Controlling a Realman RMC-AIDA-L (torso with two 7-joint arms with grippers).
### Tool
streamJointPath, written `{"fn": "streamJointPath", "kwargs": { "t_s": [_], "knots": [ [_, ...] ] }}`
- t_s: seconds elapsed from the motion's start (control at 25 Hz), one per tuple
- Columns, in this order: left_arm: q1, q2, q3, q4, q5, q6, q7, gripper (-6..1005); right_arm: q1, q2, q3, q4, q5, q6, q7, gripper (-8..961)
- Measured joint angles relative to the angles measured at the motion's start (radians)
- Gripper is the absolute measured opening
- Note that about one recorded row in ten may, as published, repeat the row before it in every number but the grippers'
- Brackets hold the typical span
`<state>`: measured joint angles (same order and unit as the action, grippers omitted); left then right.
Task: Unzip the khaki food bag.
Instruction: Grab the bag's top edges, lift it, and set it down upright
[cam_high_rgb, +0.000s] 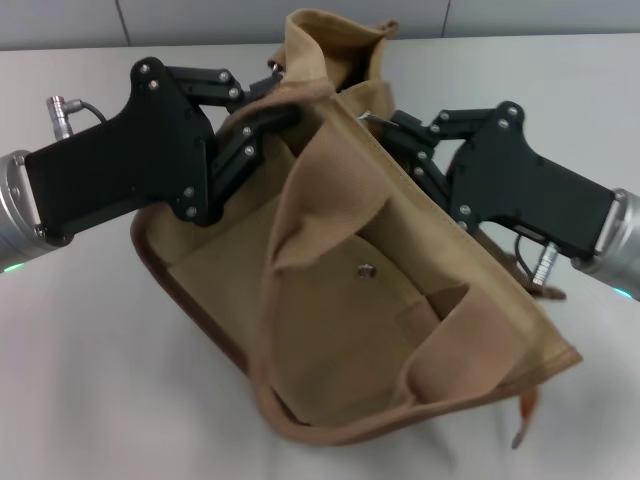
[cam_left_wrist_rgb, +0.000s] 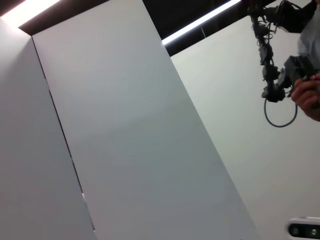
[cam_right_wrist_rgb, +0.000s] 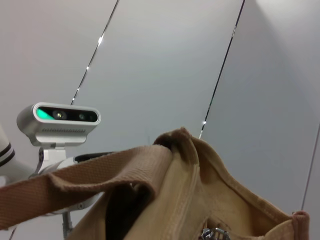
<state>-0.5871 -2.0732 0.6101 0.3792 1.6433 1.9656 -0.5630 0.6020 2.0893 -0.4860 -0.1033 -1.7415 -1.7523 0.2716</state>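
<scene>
On the white bench (cam_high_rgb: 90, 400), nearest the robot, the khaki food bag (cam_high_rgb: 370, 290) lies tipped over with its brown-edged base toward the left and its front pocket facing up. A metal snap (cam_high_rgb: 366, 269) sits in the middle of that pocket, and a thin pull tab (cam_high_rgb: 522, 420) hangs off the bag's near right corner. Farther back, the bag's upper part is bunched and lifted between the two arms. The left tool (cam_high_rgb: 283, 117) comes in from the left and its dark fingers are closed narrowly on a fold of the bag's fabric near the top edge. The right tool (cam_high_rgb: 385, 125) reaches in from the right at about the same height; its fingertips meet at a small silver piece (cam_high_rgb: 366, 117) by the bag's upper seam, but whether they are pinching it cannot be told. Behind both, the top of the bag stands up toward the grey wall (cam_high_rgb: 200, 20). From the right wrist, a wide webbing handle (cam_right_wrist_rgb: 85, 175) crosses in front of the bag's rim, with the left arm's wrist camera (cam_right_wrist_rgb: 59, 121) beyond it.
</scene>
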Motion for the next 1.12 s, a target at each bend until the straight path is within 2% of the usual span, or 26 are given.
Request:
{"fn": "streamJointPath", "kwargs": {
  "t_s": [0.36, 0.6, 0.8, 1.0, 1.12],
  "knots": [
    [0.004, -0.001, -0.003, 0.0, -0.023, -0.006, 0.0, 85, -0.078, -0.005, -0.009, -0.049, -0.003, -0.036, 0.008, 29],
    [0.003, -0.001, 0.003, 0.0, -0.033, -0.008, 0.0, 85, -0.094, -0.005, 0.002, -0.045, 0.002, -0.062, 0.009, -1],
    [0.002, -0.001, 0.004, 0.0, -0.034, -0.007, 0.001, 85, -0.097, -0.002, 0.014, -0.033, 0.031, -0.112, 0.01, 115],
    [0.0, -0.001, 0.007, 0.0, -0.034, -0.004, 0.0, 85, -0.065, 0.001, 0.004, -0.031, 0.029, -0.103, 0.002, 289],
    [-0.001, -0.001, 0.012, 0.0, -0.034, -0.003, 0.0, 85, -0.05, 0.002, 0.003, -0.027, 0.027, -0.086, 0.0, 334]
  ]
}}
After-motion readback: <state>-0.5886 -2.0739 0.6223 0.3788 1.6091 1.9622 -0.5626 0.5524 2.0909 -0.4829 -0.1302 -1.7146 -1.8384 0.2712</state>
